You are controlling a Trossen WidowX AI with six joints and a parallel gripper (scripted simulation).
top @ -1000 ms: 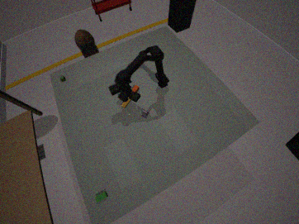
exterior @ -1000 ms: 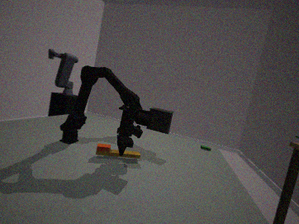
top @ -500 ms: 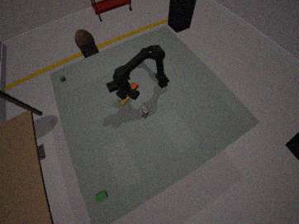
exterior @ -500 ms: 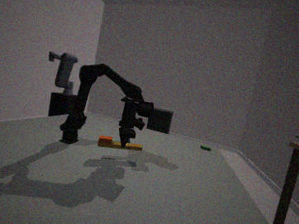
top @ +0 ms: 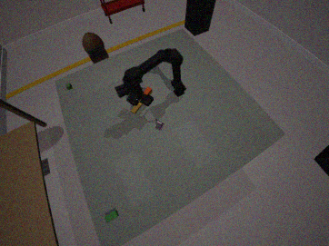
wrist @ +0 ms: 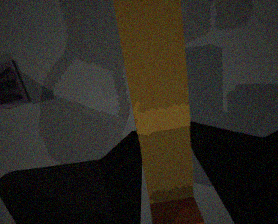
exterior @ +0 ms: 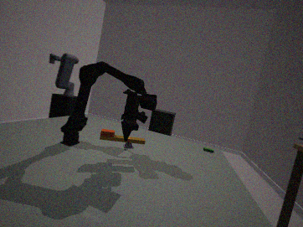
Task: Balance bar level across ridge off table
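Note:
The yellow bar (top: 136,108) (exterior: 138,141) (wrist: 156,65) has an orange-red block (top: 148,91) (exterior: 107,133) (wrist: 176,212) at one end. My gripper (top: 140,101) (exterior: 126,139) (wrist: 162,132) is shut on the bar between its middle and the block end. The bar is raised off the table and looks nearly level in the exterior view. The ridge, a small purple-grey piece (top: 159,124) (exterior: 128,145) (wrist: 11,86), stands on the table off to one side of the bar, apart from it in the top view and the wrist view. The fingers hide part of the bar.
A green block (top: 111,215) (exterior: 208,150) lies far from the arm on the pale green table (top: 182,173). A small green thing (top: 69,86) lies near another edge. The arm's shadow falls across the table near the ridge.

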